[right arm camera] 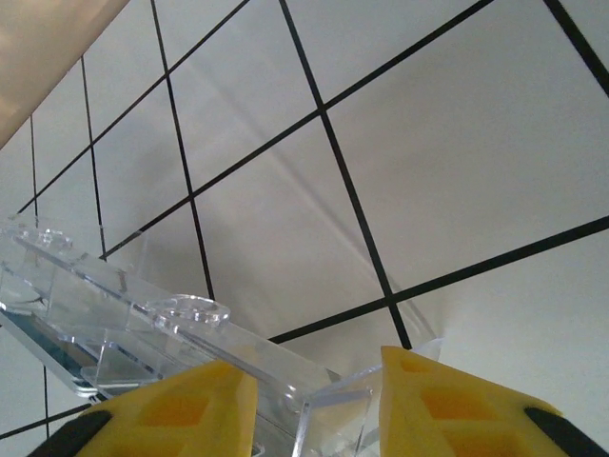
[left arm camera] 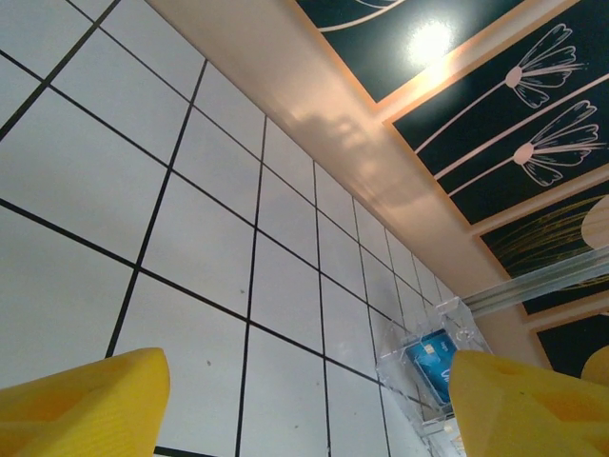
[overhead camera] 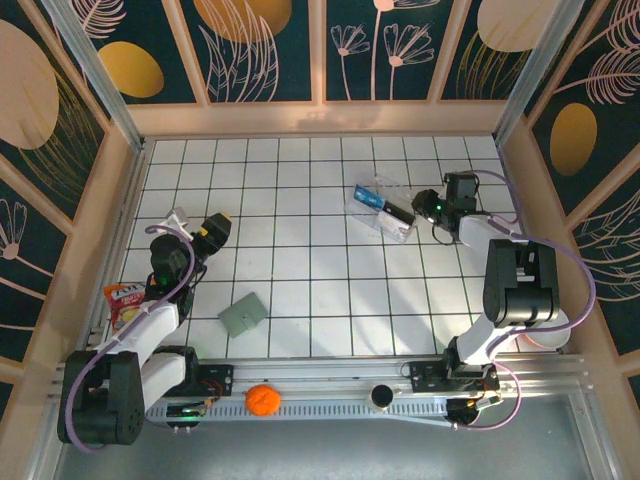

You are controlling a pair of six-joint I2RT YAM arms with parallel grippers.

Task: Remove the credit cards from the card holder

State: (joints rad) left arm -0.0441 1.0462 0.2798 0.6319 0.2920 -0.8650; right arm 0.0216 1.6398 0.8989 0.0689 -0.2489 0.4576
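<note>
Left pincer gapes empty; the holder lies nearer it, toward the near edge of the surface. My right pincer straddles the clear box wall; grip uncertain.

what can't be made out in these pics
Holder, top view: too small to show whether cards are inside.
Clear box contents, top view: too small to identify; left wrist view: cut off by a yellow finger.
Right claw, right wrist view: fingers cut by the bottom edge, so a grip on the box wall is unclear.
Packet, top view: partly behind the left arm, label unreadable.
</note>
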